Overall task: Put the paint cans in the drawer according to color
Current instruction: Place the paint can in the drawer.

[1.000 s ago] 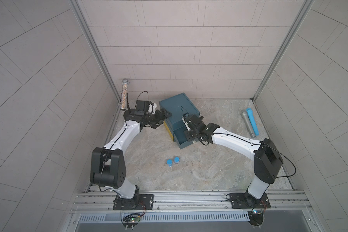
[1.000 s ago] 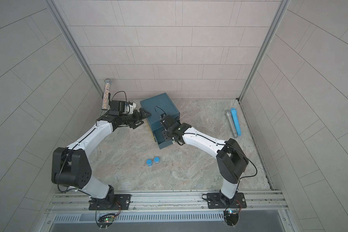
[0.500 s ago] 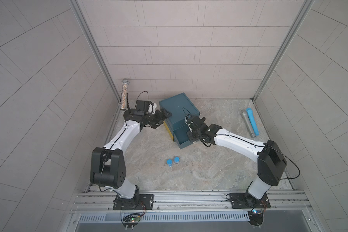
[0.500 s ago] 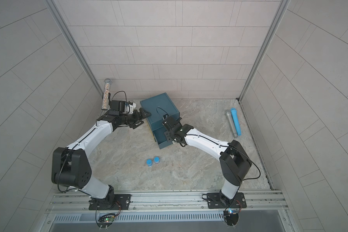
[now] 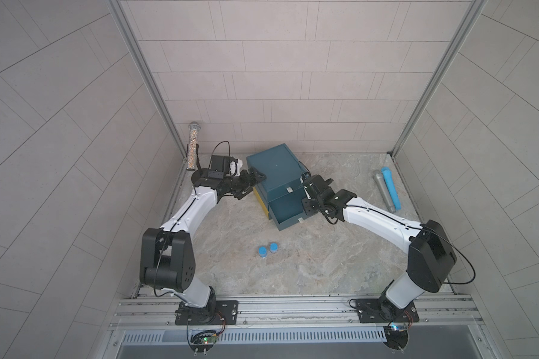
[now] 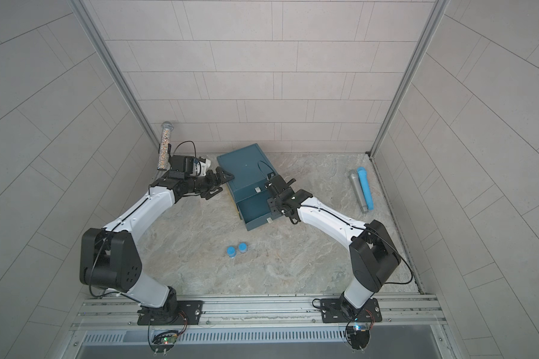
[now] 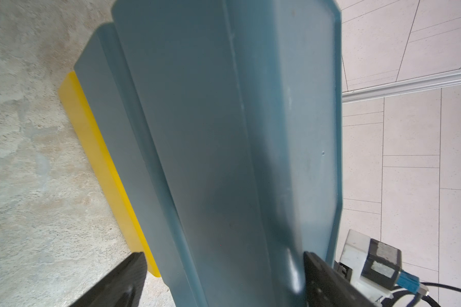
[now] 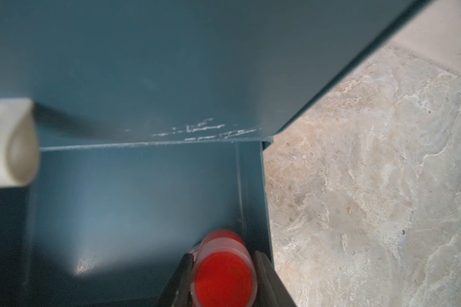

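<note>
In both top views our right tool (image 5: 308, 194) hangs over the open middle drawer (image 5: 288, 214) of the dark teal plastic drawer cabinet (image 5: 274, 169); two blue-lidded paint cans (image 5: 268, 249) wait on the marbled desk (image 5: 324, 264). In the left wrist view our left tool (image 7: 224, 279) is spread wide against the cabinet side: we should keep it bracing. In the right wrist view our right tool is clamped on a red-lidded paint can (image 8: 224, 273) in the drawer's corner; we should lower before releasing.
</note>
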`<state>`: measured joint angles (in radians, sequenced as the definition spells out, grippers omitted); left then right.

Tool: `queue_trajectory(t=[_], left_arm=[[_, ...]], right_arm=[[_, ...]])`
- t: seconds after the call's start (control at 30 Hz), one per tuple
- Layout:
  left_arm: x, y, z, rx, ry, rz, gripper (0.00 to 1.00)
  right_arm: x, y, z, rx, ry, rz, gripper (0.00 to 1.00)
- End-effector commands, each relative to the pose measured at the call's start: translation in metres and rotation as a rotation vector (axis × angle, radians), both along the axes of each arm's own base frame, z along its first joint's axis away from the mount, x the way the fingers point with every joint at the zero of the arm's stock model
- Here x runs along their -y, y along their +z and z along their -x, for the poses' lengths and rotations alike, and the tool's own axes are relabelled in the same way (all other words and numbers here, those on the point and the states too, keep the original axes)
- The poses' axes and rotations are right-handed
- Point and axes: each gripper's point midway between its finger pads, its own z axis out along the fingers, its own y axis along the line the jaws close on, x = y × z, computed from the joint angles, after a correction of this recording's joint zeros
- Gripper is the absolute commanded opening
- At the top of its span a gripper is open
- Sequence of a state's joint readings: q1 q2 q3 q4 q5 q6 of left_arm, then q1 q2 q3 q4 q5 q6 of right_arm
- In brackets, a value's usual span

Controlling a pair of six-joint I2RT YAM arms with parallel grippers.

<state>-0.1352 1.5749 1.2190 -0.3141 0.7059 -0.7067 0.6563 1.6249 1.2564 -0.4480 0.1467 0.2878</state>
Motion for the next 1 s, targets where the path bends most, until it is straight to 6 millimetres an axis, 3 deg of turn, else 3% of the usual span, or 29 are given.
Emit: queue_trajectory(t=[0.0, 0.07, 0.23, 0.47, 0.57, 0.63, 0.7, 0.83, 0.97], left_arm=[[-0.008, -0.03, 0.008, -0.104, 0.019, -0.053, 0.97], [-0.008, -0.03, 0.008, -0.104, 0.02, -0.053, 0.97], [-0.008, -0.029, 0.008, -0.103, 0.019, -0.052, 0.97], [-0.008, -0.028, 0.008, -0.099, 0.019, -0.052, 0.97], [-0.008, -0.028, 0.008, -0.1, 0.02, -0.052, 0.97], [-0.007, -0.028, 0.008, -0.101, 0.018, -0.051, 0.97], [-0.008, -0.028, 0.008, -0.101, 0.018, -0.051, 0.97], [-0.008, -0.028, 0.008, -0.102, 0.018, -0.05, 0.97], [-0.008, -0.028, 0.008, -0.099, 0.019, -0.051, 0.97]], right_arm=[[-0.001, -0.021, 0.007, -0.056, 0.012, 0.017, 0.21], [-0.002, -0.022, 0.007, -0.057, 0.011, 0.014, 0.26], [-0.005, -0.024, 0.008, -0.063, 0.02, 0.0, 0.21], [-0.022, -0.016, 0.009, -0.073, 0.055, -0.079, 0.22], [-0.018, -0.02, 0.008, -0.07, 0.041, -0.063, 0.3], [-0.015, -0.025, 0.008, -0.077, 0.033, -0.044, 0.46], [-0.014, -0.029, 0.009, -0.086, 0.03, -0.034, 0.54], [-0.01, -0.027, 0.011, -0.08, 0.024, -0.03, 0.56], [-0.006, -0.012, 0.011, -0.042, 0.017, -0.036, 0.56]])
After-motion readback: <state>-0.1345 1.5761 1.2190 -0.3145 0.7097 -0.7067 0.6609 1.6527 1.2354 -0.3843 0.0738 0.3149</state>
